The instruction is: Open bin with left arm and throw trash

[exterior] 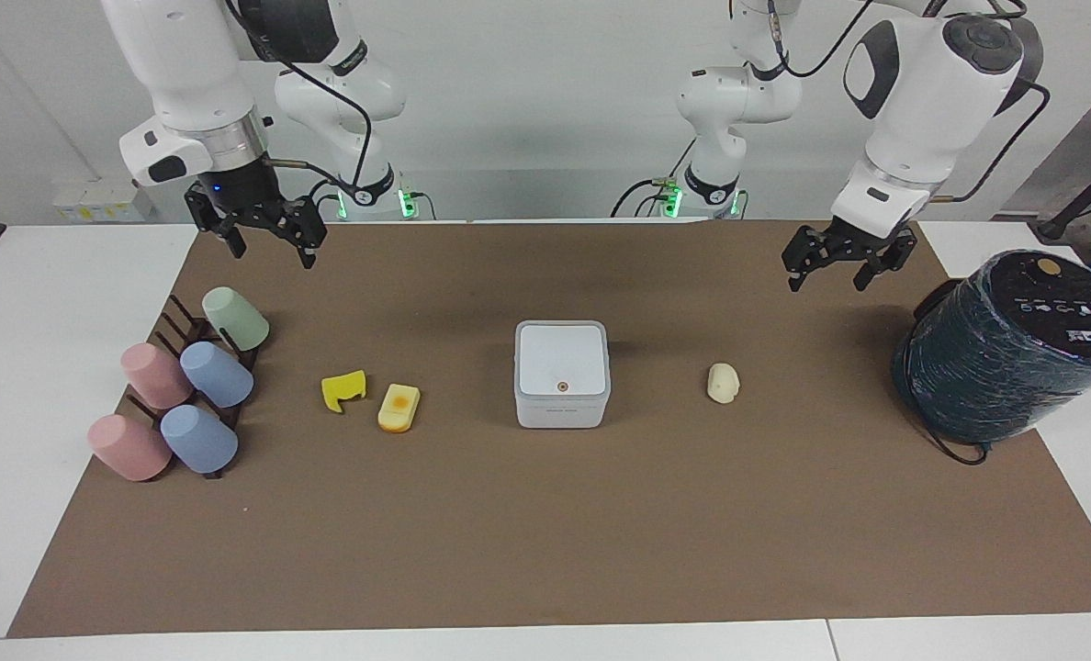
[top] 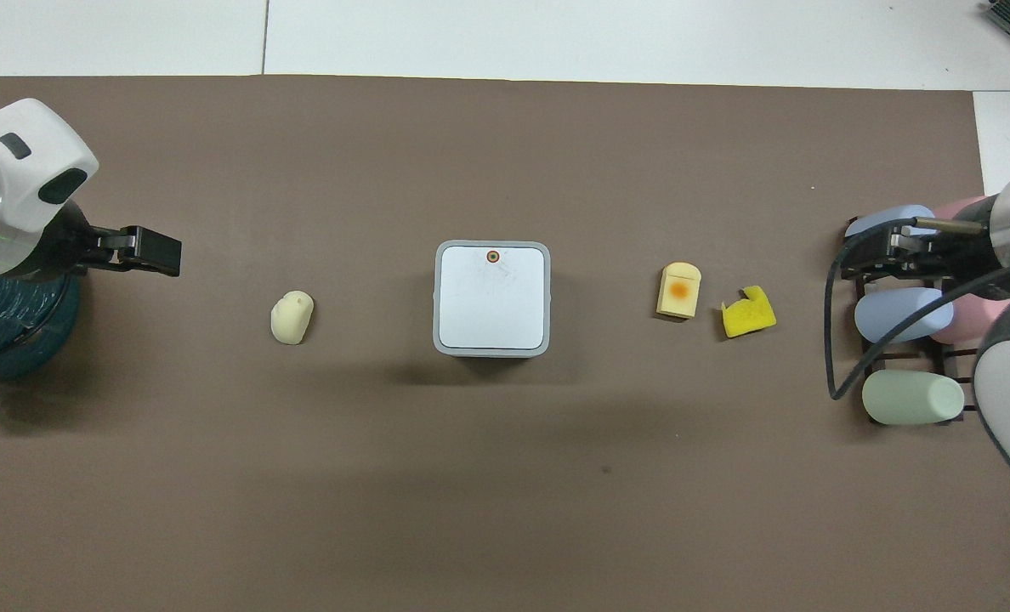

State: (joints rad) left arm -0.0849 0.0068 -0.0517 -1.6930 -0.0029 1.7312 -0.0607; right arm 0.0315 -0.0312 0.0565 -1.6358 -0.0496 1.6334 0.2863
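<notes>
**Bin shut, trash on the mat, both arms raised**

The white bin [exterior: 562, 373] sits mid-mat with its lid down, the orange dot [exterior: 562, 386] on the lid's edge away from the robots. Toward the right arm's end lie the notched yellow piece [exterior: 343, 390] and, beside it, the yellow block with an orange spot [exterior: 399, 407]; the cream lump [exterior: 723, 382] lies toward the left arm's end. The left gripper [exterior: 830, 273] hangs spread and unladen over bare mat near the dark wrapped cylinder [exterior: 1014, 349]. The right gripper [exterior: 270, 248], fingers apart and unladen, hangs over the mat by the rack of pastel cups [exterior: 183, 395].
</notes>
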